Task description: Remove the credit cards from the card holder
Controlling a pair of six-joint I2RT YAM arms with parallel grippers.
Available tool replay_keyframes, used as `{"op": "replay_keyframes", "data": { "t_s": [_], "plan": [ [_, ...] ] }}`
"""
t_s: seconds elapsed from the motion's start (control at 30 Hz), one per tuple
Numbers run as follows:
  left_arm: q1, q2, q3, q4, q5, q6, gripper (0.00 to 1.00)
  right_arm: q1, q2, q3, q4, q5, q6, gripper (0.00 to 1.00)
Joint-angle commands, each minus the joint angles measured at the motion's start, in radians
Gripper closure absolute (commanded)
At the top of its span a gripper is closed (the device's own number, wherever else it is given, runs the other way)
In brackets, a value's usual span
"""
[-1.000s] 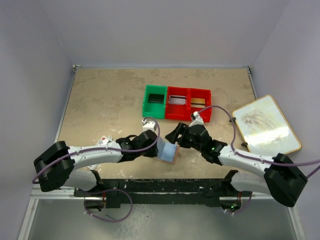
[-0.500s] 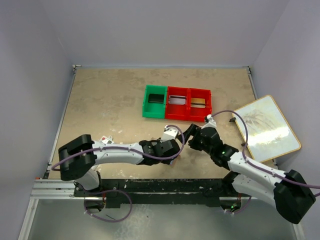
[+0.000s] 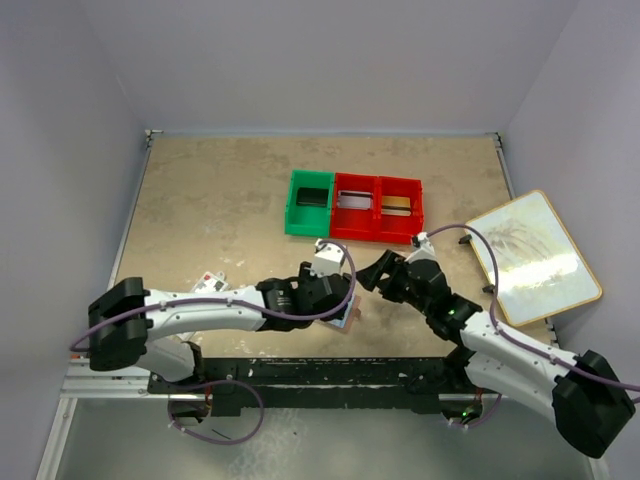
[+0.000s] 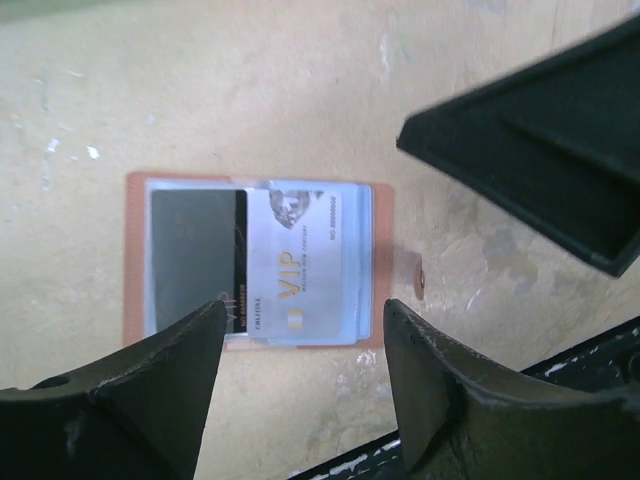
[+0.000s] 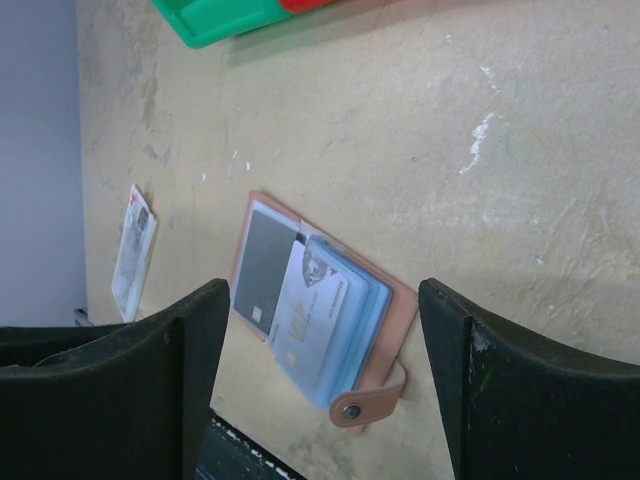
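The card holder (image 4: pixel 385 260) lies open and flat on the table, brown rim around clear blue-grey sleeves. A dark card (image 4: pixel 195 255) and a pale VIP card (image 4: pixel 300 265) sit in its sleeves. My left gripper (image 4: pixel 305 310) hovers open just above it, a finger on each side, holding nothing. In the right wrist view the card holder (image 5: pixel 390 300) shows its snap strap (image 5: pixel 365 400), framed by my open right gripper (image 5: pixel 325 300), which stands above and to the right of it. From the top, only an edge of the card holder (image 3: pixel 347 319) peeks out under the left gripper (image 3: pixel 335 292).
A green bin (image 3: pixel 310 203) and two red bins (image 3: pixel 378 208) stand at mid-table, each with a card inside. A white packet with a red mark (image 3: pixel 208 283) lies partly under the left arm. A framed board (image 3: pixel 532 255) rests at the right edge. The black rail (image 3: pixel 320 372) runs close below the holder.
My left gripper has opened and let go of the card holder, which now lies open on the table. The right gripper has drawn back to the right, still open.
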Motion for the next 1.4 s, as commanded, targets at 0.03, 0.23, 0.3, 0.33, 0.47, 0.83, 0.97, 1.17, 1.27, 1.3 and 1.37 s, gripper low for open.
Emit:
{"op": "replay_keyframes", "data": {
  "t_s": [0.03,0.23,0.3,0.33,0.47,0.83,0.97,1.17,1.27,1.3,1.37],
  "plan": [
    [0.051,-0.099,-0.029,-0.050,-0.120,-0.038,0.37,-0.002,0.030,-0.002,0.193,-0.124,-0.029,0.23],
    [0.183,-0.177,-0.118,-0.031,-0.062,-0.058,0.37,-0.002,0.121,0.012,0.359,-0.221,-0.066,0.33],
    [0.213,-0.206,-0.137,-0.028,-0.060,-0.061,0.37,0.000,0.170,0.031,0.384,-0.265,-0.075,0.39],
    [0.227,-0.219,-0.144,-0.030,-0.065,-0.065,0.37,0.001,0.198,0.047,0.386,-0.284,-0.083,0.45],
    [0.286,-0.262,-0.169,-0.065,-0.097,-0.093,0.36,0.026,0.321,0.139,0.354,-0.310,-0.120,0.63],
    [0.405,-0.332,-0.190,-0.135,-0.104,-0.086,0.35,0.269,0.718,0.654,-0.224,0.062,-0.248,0.82],
    [0.405,-0.337,-0.202,-0.137,-0.094,-0.087,0.35,0.295,0.783,0.701,-0.235,0.044,-0.278,0.82],
    [0.406,-0.340,-0.216,-0.123,-0.072,-0.086,0.35,0.332,0.874,0.754,-0.300,0.041,-0.305,0.83],
    [0.406,-0.333,-0.207,-0.119,-0.063,-0.078,0.35,0.335,0.879,0.747,-0.329,0.058,-0.299,0.83],
    [0.405,-0.329,-0.203,-0.118,-0.061,-0.075,0.35,0.336,0.873,0.742,-0.341,0.066,-0.297,0.83],
    [0.406,-0.321,-0.199,-0.108,-0.053,-0.065,0.35,0.338,0.851,0.725,-0.346,0.077,-0.296,0.83]
  ]
}}
